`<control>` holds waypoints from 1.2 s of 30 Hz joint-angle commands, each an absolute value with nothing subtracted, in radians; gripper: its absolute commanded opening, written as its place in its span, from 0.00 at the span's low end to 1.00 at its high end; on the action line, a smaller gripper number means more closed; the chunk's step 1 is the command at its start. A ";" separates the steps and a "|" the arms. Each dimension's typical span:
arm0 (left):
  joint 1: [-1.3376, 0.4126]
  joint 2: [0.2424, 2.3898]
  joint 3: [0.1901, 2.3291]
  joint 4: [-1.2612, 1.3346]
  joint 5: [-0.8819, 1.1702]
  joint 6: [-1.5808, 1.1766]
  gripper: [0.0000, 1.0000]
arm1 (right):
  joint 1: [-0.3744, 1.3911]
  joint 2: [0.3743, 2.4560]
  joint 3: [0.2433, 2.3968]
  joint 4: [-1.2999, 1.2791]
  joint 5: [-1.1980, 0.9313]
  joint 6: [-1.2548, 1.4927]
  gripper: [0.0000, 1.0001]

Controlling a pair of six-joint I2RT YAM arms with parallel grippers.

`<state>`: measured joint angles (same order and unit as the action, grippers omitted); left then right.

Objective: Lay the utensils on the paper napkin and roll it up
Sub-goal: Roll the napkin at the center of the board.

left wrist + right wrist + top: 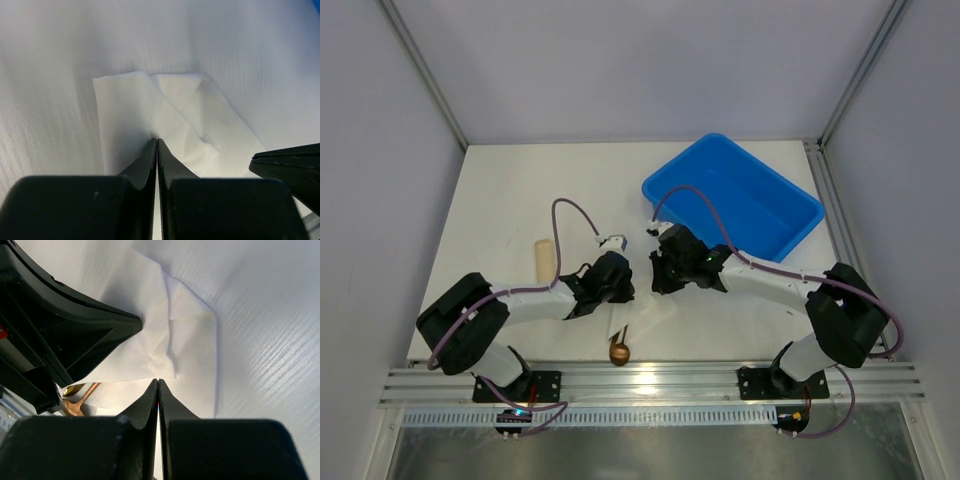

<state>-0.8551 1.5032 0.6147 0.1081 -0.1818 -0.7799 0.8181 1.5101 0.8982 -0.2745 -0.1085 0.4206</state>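
The left hand (157, 143) had its two black fingers (145, 167) pressed together, tips down on the napkin (145, 107). Whether any paper was caught between them could not be told. The right hand (158, 383), fingers likewise pressed tight, met the same sheet from the opposite side with its tips at a folded edge, and here too a pinch could not be confirmed. The two hands faced each other closely across the napkin, near the front middle of the tabletop (510, 200). Each showed as a dark wedge at the edge of the other's wrist view.

The white napkin lay crumpled and partly folded over itself, its creased flaps overlapping, on the tabletop between and just in front of the hands. The spoon (620, 352) lay at the napkin's near edge, its round bowl poking out toward the front of the tabletop and its handle pointing up toward the paper. A gold gleam showed beside the sheet in the right wrist view. The fork could not be made out.

A beige cylinder (544, 258) lay behind the left arm, apart from the napkin. A blue bin (780, 215) sat at the far right, behind the right arm.
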 commanded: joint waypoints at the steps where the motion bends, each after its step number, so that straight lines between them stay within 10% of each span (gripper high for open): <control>1: -0.851 1.471 0.611 0.097 -0.166 -0.779 0.01 | 0.804 1.480 0.888 -0.292 -0.095 0.419 0.04; 36: -0.853 1.448 0.614 0.101 -0.140 -0.781 0.02 | 0.841 1.698 0.925 -0.126 -0.210 0.449 0.04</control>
<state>-0.8551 1.4765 0.6147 0.0845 -0.1444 -0.7811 0.8352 1.6836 0.8925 -0.1535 -0.2356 0.4507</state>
